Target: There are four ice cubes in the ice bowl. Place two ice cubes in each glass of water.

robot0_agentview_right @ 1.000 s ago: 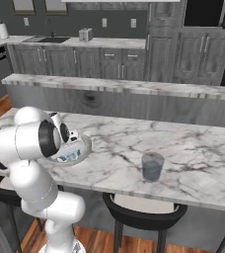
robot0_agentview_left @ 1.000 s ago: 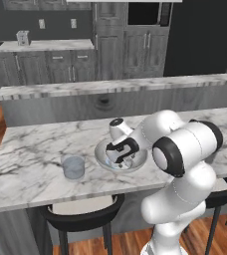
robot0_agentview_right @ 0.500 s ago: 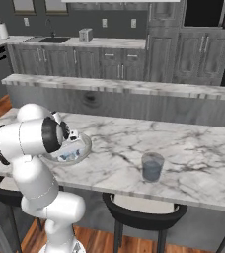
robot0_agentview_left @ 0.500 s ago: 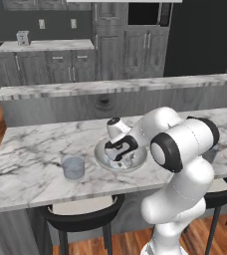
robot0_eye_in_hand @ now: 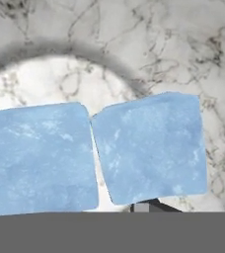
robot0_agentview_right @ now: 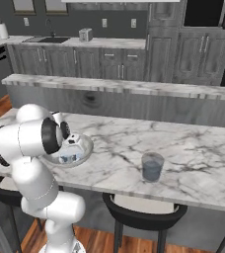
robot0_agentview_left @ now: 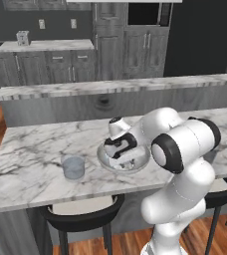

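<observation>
The ice bowl [robot0_agentview_left: 141,158] [robot0_agentview_right: 87,145] sits on the marble counter, and its whitish inside [robot0_eye_in_hand: 60,84] shows in the hand view. My gripper [robot0_agentview_left: 120,158] [robot0_agentview_right: 69,151] reaches down into it. Two pale blue ice cubes lie side by side right under the hand, one on the left [robot0_eye_in_hand: 35,158] and one on the right [robot0_eye_in_hand: 151,146]. A dark fingertip [robot0_eye_in_hand: 151,206] peeks out below the right cube, but how wide the jaws stand is hidden. An ice cube [robot0_agentview_right: 66,158] also shows in the bowl. One glass of water [robot0_agentview_left: 73,167] stands left of the bowl, another [robot0_agentview_right: 152,166] to its right.
The marble counter [robot0_agentview_left: 31,164] [robot0_agentview_right: 203,158] runs wide to both sides, with a raised ledge [robot0_agentview_left: 110,87] behind it. Dark stools [robot0_agentview_left: 80,214] [robot0_agentview_right: 144,210] stand under its front edge. Grey cabinets line the back wall.
The hand has sunk a little lower into the bowl. The bowl and the glasses have stayed where they were.
</observation>
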